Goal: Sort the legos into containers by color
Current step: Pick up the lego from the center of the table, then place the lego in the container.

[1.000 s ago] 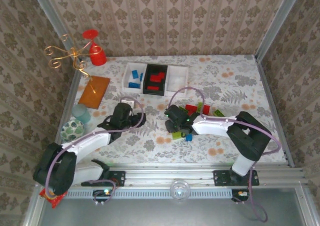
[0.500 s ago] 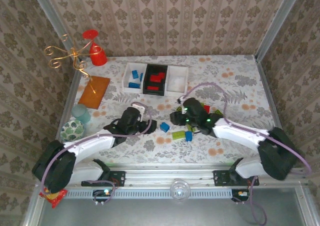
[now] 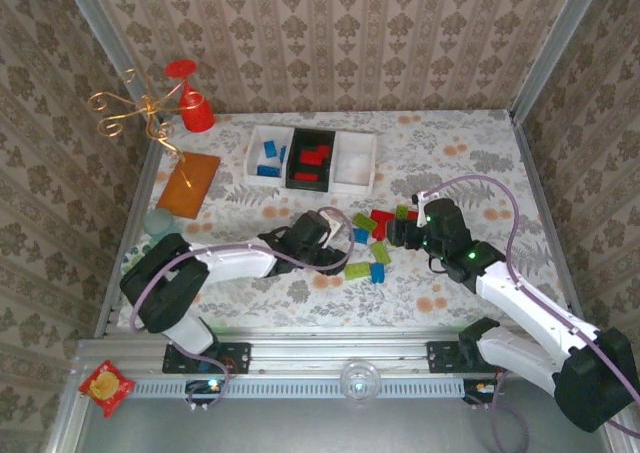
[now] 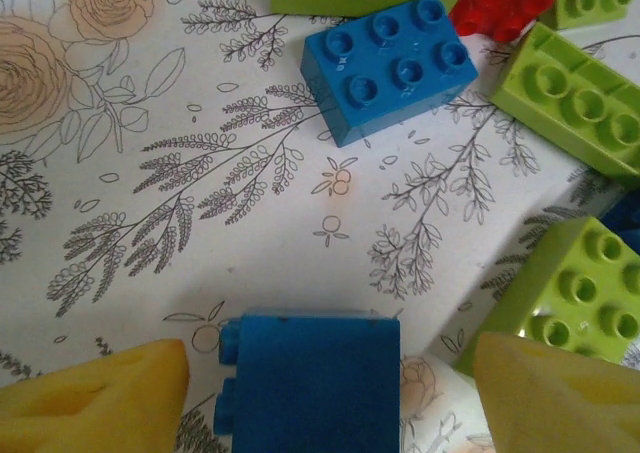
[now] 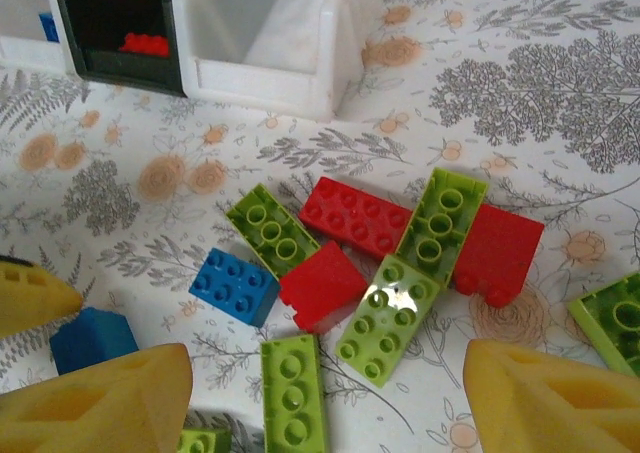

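Legos [image 3: 381, 253], loose lot, in red, blue and lime.

Top external view. The cluster lies at the centre of the table [image 3: 470, 153], between the 2 grippers. The bricks are too small here for a sure count. Left gripper [image 3: 342, 245] sits at 9 o'clock of the cluster, right gripper [image 3: 398, 235] at 3 o'clock. Containers: 3, in 1 row at 12 o'clock of the cluster, side by side.
- Left white bin [image 3: 250, 158]: blue bricks.
- Black bin [image 3: 308, 186]: red bricks.
- Right white bin [image 3: 355, 165]: bare white floor.

Also 1 red cup [image 3: 195, 111] and 1 orange-brown board [image 3: 188, 183], both toward 10 o'clock.

Left wrist view. 2 yellow fingertips [image 4: 95, 398], jaws parted, straddle 1 blue brick [image 4: 310, 383] lying on its side at 6 o'clock. A gap shows on each flank and nothing is gripped. Further items:
- 1 blue 6-stud brick [image 4: 388, 65] at 12 o'clock.
- 4 lime bricks [image 4: 575, 98] from 12 round to 4 o'clock.
- 1 red brick [image 4: 510, 1] at 1 o'clock.
- 1 blue sliver at the 3 o'clock edge.

Right wrist view. 2 yellow finger pads [image 5: 550, 393] at 7 and 5 o'clock, jaws parted and holding nothing. 1 flat lime brick [image 5: 293, 388] lies on the table between them. Counted on the table: 6 lime, 3 red, 2 blue. The black bin at 11 o'clock holds red bricks. The white bin touching it at 12 o'clock shows bare walls.
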Available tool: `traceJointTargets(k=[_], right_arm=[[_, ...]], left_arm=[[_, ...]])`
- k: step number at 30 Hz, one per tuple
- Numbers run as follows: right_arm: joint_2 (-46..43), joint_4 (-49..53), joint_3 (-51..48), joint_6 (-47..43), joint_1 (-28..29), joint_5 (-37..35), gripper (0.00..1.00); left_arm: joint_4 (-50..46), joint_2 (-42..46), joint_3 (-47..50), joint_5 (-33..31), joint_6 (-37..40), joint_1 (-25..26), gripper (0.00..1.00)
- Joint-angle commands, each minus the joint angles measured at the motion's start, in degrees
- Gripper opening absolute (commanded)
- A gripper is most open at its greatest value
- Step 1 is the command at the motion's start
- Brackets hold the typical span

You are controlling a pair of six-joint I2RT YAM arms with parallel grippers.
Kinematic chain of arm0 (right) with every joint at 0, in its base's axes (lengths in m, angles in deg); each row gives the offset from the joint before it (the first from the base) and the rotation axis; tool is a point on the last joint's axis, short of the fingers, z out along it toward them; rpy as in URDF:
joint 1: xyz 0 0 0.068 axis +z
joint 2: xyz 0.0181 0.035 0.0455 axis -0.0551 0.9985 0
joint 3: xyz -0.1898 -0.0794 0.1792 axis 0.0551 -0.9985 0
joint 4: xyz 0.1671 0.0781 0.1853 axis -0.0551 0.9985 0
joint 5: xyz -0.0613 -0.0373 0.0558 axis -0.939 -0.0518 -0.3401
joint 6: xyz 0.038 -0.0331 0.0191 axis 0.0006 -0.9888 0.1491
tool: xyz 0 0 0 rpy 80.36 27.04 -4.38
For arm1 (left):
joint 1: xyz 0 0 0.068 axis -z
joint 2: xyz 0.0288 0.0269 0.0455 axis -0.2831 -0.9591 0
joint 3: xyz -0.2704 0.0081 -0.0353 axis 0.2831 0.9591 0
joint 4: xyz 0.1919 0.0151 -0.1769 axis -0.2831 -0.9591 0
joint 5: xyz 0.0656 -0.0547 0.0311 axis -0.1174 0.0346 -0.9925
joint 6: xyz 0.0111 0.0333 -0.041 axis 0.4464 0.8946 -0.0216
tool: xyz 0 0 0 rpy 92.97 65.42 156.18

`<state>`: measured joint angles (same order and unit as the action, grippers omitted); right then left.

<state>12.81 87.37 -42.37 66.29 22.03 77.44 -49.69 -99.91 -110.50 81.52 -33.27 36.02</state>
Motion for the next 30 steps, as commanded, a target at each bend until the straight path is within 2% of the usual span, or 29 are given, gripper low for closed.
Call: traceJointTargets(k=[1, 5, 10, 17, 21, 24, 27, 30], right_arm=[[-0.7, 2.0, -1.4, -1.4, -0.4, -0.8, 0.74], [-1.0, 1.7, -2.1, -1.3, -0.4, -0.9, 0.75], [-1.3, 1.3, -2.8, -1.6, -0.6, -1.0, 0.75], [-1.7, 1.0, -2.8, -1.7, -0.6, -0.6, 0.75], [-2.8, -1.5, -3.2, -3.6, 0.4, 5.6, 0.75], [-3.1, -6.2, -3.9, -6.5, 5.5, 8.8, 0.75], [-1.6, -8.5, -3.0, -9.0, 11.8, 7.2, 0.76], [0.9, -8.8, -1.7, -8.8, 13.4, 6.5, 0.77]], left_arm=[[-2.6, -2.5, -2.8, -0.5, 2.4, 0.1, 0.69], [-3.2, -5.1, -4.3, 0.3, 2.4, 0.1, 0.60], [-4.1, -6.2, -4.7, 0.0, 2.4, 0.1, 0.54], [-2.9, -1.0, -1.5, -3.6, 0.4, -2.7, 0.43], [-2.3, 7.3, 0.6, -6.3, -0.8, -9.5, 0.42], [-1.5, 12.2, -0.1, -7.3, -1.3, -17.2, 0.42], [-0.9, 12.2, -4.2, -6.5, -1.3, -24.5, 0.42], [-0.6, 7.7, -10.5, -6.8, -0.2, -30.1, 0.43]])
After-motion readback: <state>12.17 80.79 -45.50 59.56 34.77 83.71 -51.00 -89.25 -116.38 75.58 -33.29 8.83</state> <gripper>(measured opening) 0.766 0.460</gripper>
